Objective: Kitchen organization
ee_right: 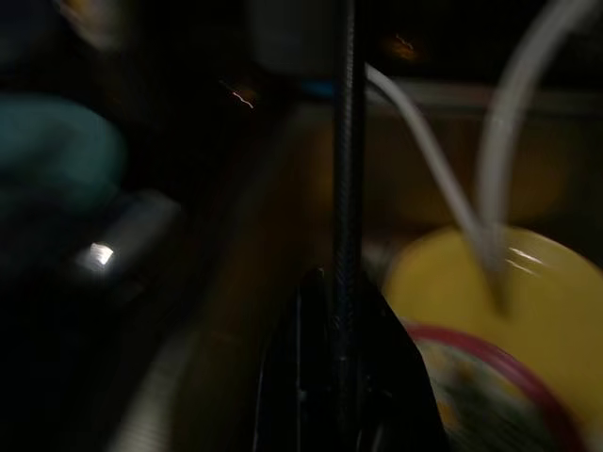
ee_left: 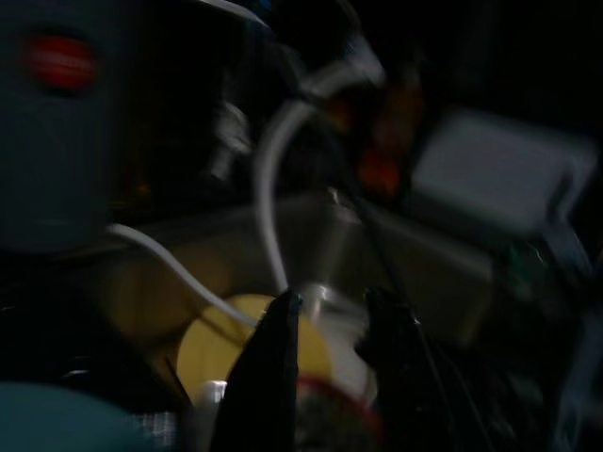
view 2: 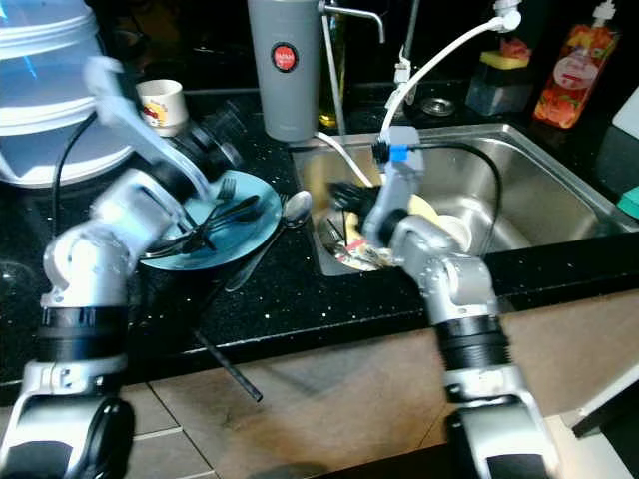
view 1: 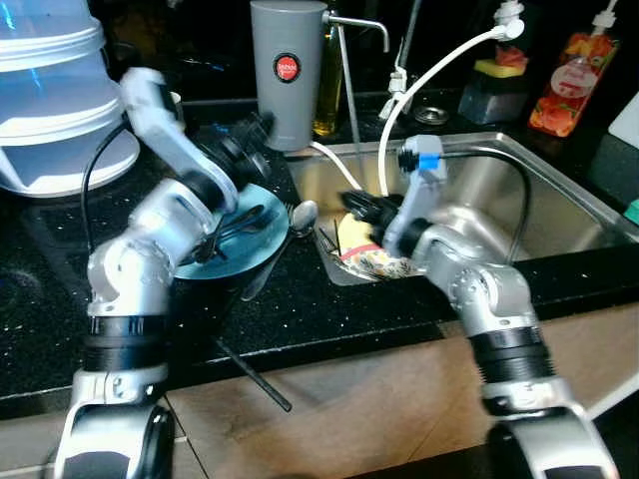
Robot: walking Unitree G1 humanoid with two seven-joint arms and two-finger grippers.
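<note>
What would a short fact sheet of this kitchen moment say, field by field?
Place: black counter beside a steel sink
Left gripper: above the blue plate, fingers apart
Right gripper: over the sink's left end, grip unclear
On the plate: dark cutlery
Beside the plate: spoon
In the sink: yellow dish, white hose
Behind: grey tumbler

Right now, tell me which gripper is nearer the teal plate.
Left. The left gripper hangs just past the teal plate's far rim on the counter; the right gripper reaches over the sink, beyond the plate's right side.
</note>
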